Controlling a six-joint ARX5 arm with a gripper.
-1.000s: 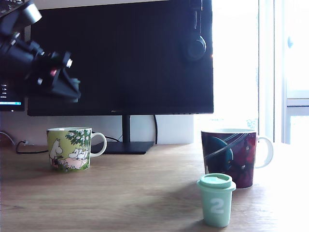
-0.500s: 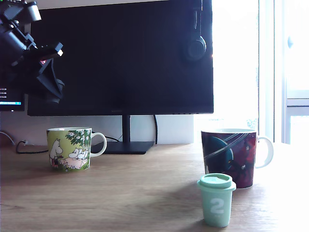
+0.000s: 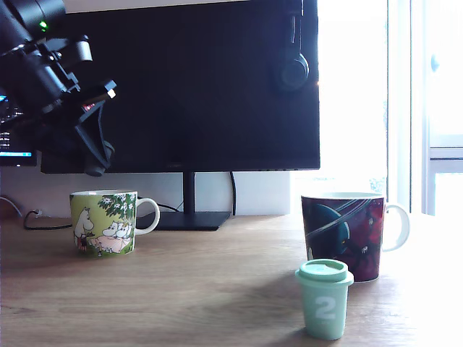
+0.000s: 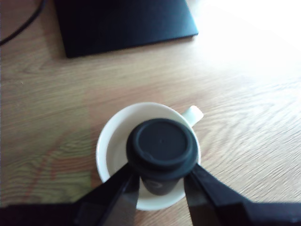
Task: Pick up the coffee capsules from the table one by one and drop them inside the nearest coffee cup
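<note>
Capsule delivery is the step in hand: the gripper (image 4: 161, 188) is clamped on the dark grey capsule (image 4: 161, 147), and the wrist view looks straight down past it into the white inside of a mug (image 4: 109, 153), so the capsule hangs above the opening. In the exterior view the gripper (image 3: 95, 155) sits high over the green cartoon mug (image 3: 103, 221) at that view's left, well clear of its rim. The next move, as I judge it, calls for a short descent so the capsule is just over the rim, then opening the jaws; the capsule looks centred, so little sideways correction seems needed. Dropped from this height it might bounce or tip the mug.

The mint green capsule (image 3: 324, 299) with the white 2 stands on the worktop (image 3: 202, 289) just in front of the dark mug (image 3: 343, 235) at the exterior view's right, not yet handled. No copper-brown capsule shows in either view.

Against the frame one second back, the arm has swung from pointing outward to pointing down, and the gripper is lower and more squarely above the green mug. Both mugs and the mint capsule have not shifted.
</note>
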